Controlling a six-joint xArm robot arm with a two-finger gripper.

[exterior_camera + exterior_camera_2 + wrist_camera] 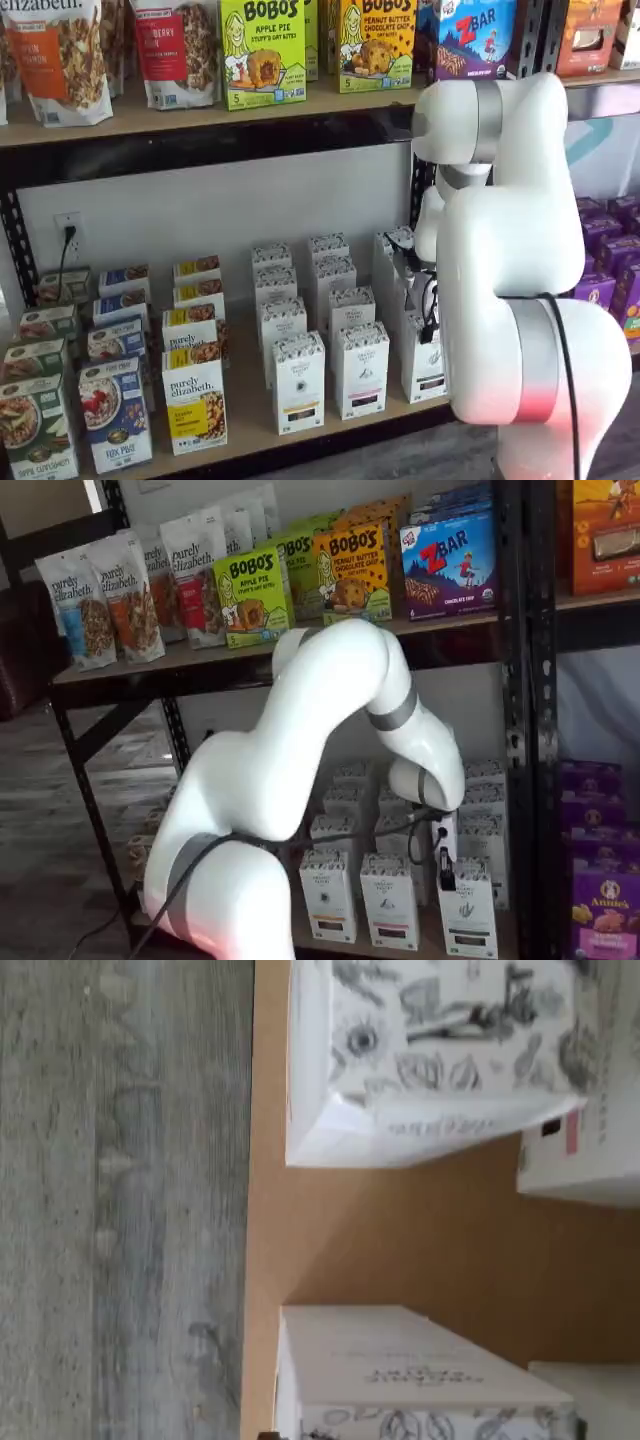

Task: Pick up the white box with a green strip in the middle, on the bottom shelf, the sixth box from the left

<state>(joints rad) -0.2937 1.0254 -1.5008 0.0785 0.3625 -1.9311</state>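
The white box (420, 368) stands at the right end of the front row on the bottom shelf (248, 418); it also shows in a shelf view (467, 915). My gripper (447, 872) hangs just above its top, and only black finger parts show, side-on. In a shelf view the gripper (429, 322) sits close over the same box, partly hidden by the white arm. The wrist view shows two speckled white cartons (430, 1050) (420, 1385) on the pale board (420, 1250); I cannot tell which is the task's box. No box is in the fingers.
Alike white cartons (360, 370) (298, 385) stand to its left, with more rows behind. Granola boxes (195, 400) fill the left. A carton with a pink strip (572, 1132) shows in the wrist view. A black upright (540, 780) and purple boxes (600, 900) are at the right.
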